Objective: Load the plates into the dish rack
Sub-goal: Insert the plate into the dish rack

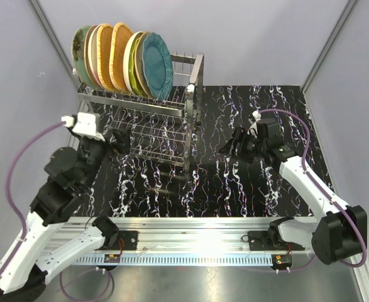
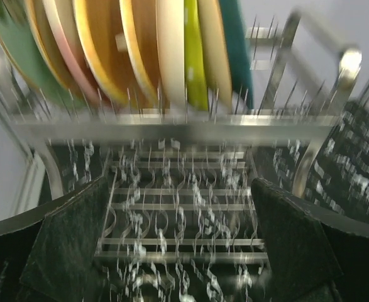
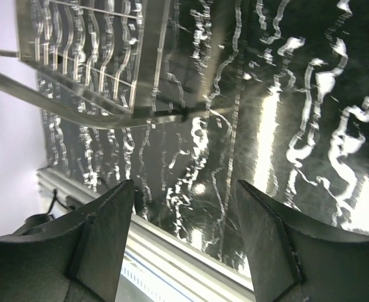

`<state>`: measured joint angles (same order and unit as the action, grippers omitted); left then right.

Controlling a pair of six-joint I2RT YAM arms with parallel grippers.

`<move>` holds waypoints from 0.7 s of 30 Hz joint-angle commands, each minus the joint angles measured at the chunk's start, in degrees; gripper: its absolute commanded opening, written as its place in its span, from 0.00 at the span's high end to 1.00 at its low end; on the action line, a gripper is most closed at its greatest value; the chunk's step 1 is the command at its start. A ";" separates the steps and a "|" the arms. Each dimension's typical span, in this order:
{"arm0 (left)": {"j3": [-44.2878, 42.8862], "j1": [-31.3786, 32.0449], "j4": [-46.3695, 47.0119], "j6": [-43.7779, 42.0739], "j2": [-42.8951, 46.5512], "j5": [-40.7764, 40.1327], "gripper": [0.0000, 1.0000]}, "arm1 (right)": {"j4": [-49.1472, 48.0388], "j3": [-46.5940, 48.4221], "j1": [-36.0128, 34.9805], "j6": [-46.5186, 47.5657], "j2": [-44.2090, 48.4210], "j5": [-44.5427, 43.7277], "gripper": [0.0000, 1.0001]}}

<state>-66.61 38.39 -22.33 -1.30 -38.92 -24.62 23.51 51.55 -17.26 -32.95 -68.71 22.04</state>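
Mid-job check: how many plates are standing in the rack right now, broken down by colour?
mint-green plate: 1
pale plates (cream, beige, pink-cream): 4
orange wicker plates: 2
lime plate: 1
teal plate: 1
Total: 9, all upright on the dish rack top tier.

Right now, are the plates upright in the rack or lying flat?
Upright: the plates stand on edge, side by side, on the dish rack.

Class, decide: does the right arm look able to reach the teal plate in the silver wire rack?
Probably yes: the round teal plate is last in the row on the silver wire rack, facing the open right pincer, with only the rack's end handle nearby.
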 commanded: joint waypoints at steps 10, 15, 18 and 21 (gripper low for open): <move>23.17 -0.16 -0.62 6.13 13.16 -6.31 0.01 | 10.24 6.55 -0.32 6.32 9.20 -20.71 0.23; 23.63 -0.16 -2.10 7.01 13.78 -9.91 0.01 | 10.24 6.63 -0.32 4.83 10.96 -30.30 0.22; 24.42 -0.16 -2.72 7.80 15.36 -11.67 0.01 | 9.46 6.46 -0.24 4.74 12.54 -33.81 0.21; 24.95 -0.16 -2.11 7.98 16.41 -11.59 0.01 | 7.52 5.23 -0.15 5.26 13.95 -37.50 0.21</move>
<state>-42.15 38.39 -27.00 5.19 -23.86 -33.65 33.08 55.94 -17.26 -28.64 -57.08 -8.27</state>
